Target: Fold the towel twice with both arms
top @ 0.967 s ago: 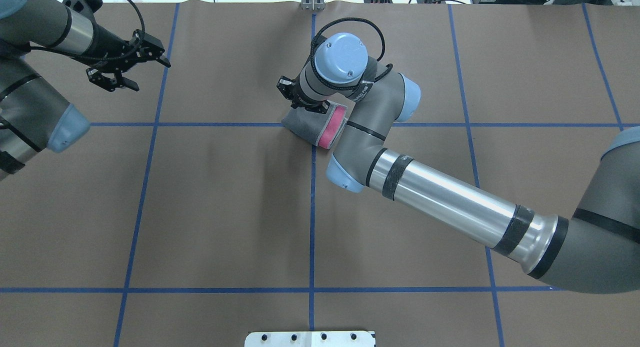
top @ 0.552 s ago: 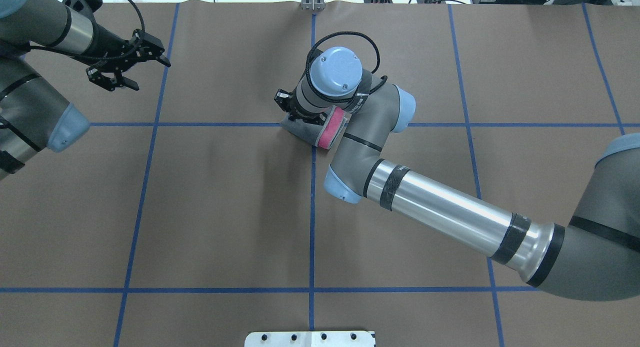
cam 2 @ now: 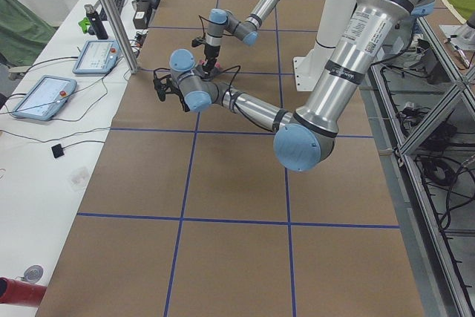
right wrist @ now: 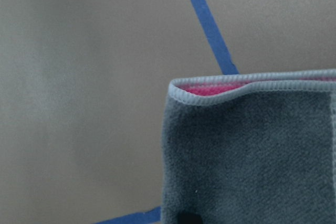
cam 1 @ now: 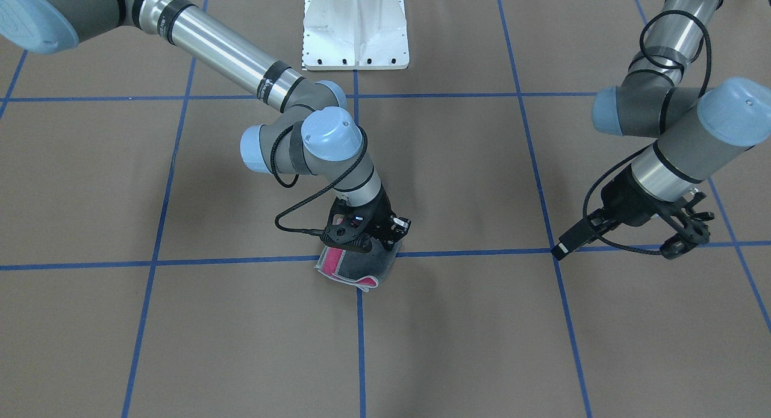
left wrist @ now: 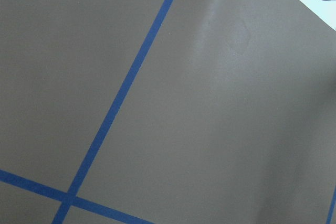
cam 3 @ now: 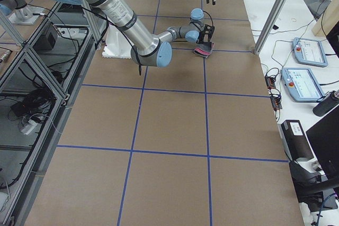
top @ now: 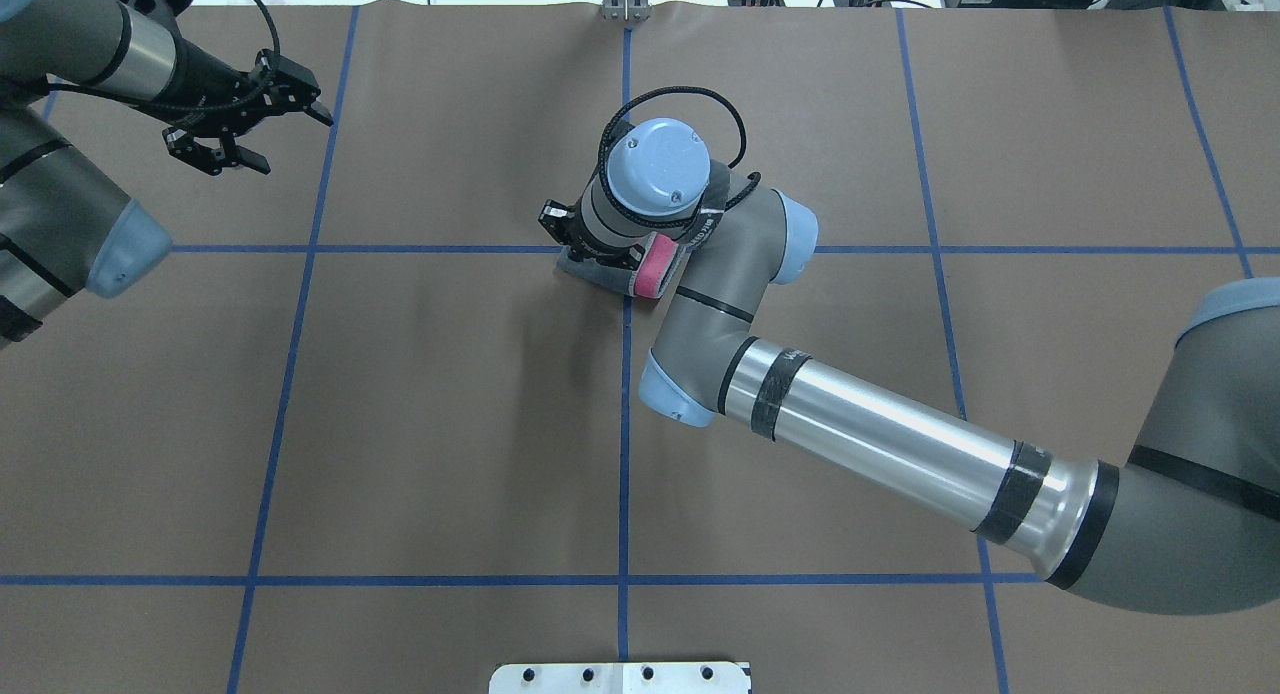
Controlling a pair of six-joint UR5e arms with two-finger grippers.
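The right end effector (cam 1: 368, 243) points down and rests on top of the towel (cam 1: 360, 268). Its finger gap is hidden behind the wrist in the overhead view and cannot be resolved in the front-facing view, so it cannot be told whether it grips the cloth or only presses on it. The left end effector (top: 292, 141) hangs above the far left part of the desk (top: 450, 424), well apart from the towel, with its jaws spread wide and nothing between them. The towel lies folded into a compact bundle at the crossing of the centre blue tape line (top: 624, 474) and the far cross line. The dark grey face is outward, a pink strip shows along one open edge, and a light grey stitched border runs round the layers. The overhead view shows only a pink end and a grey sliver, because the right wrist covers the remainder. The front-facing view shows the stacked layers and the lowest border on the desk. The right wrist-mounted view shows the grey pile at close range, with a thin pink line under the stitched top edge. The left wrist-mounted view shows only brown desk surface, tape lines and a white area with a black cable in the top right corner.
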